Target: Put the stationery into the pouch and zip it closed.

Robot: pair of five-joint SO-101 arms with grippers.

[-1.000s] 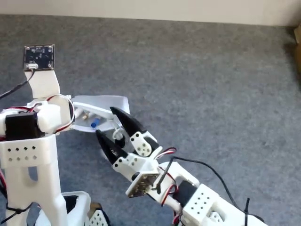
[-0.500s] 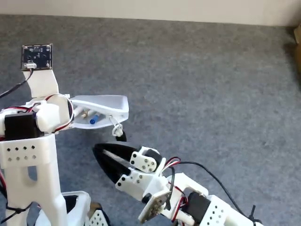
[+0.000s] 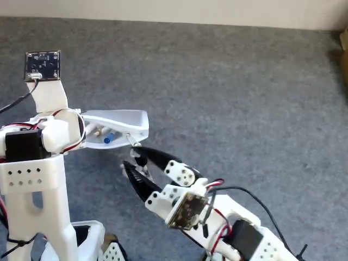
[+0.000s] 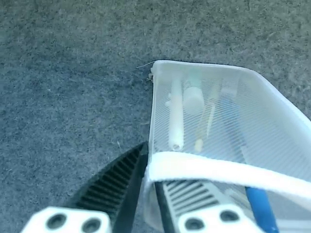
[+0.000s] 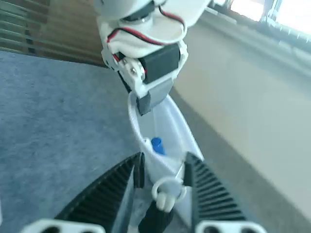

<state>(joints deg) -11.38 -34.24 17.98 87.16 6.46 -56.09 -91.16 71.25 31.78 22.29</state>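
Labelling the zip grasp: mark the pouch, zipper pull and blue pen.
pouch [image 3: 140,124]: high view, white end wall.
zipper pull [image 5: 166,201]: right wrist view, white link below the ring.
blue pen [image 4: 257,206]: left wrist view, barrel.

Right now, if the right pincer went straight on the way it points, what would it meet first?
Most likely the zipper pull, which hangs between the fingers of the open right pincer, then the pouch mouth just behind it; depth is hard to judge.

The table [image 3: 244,81] has a grey, fuzzy top, like carpet. The grey goes all around the pouch [image 3: 136,122]. I cannot tell if the pouch rests on it. A white arm stand [image 3: 32,190] is on the grey, just beside the pouch. Far behind the pouch runs a pale strip [image 3: 190,11].
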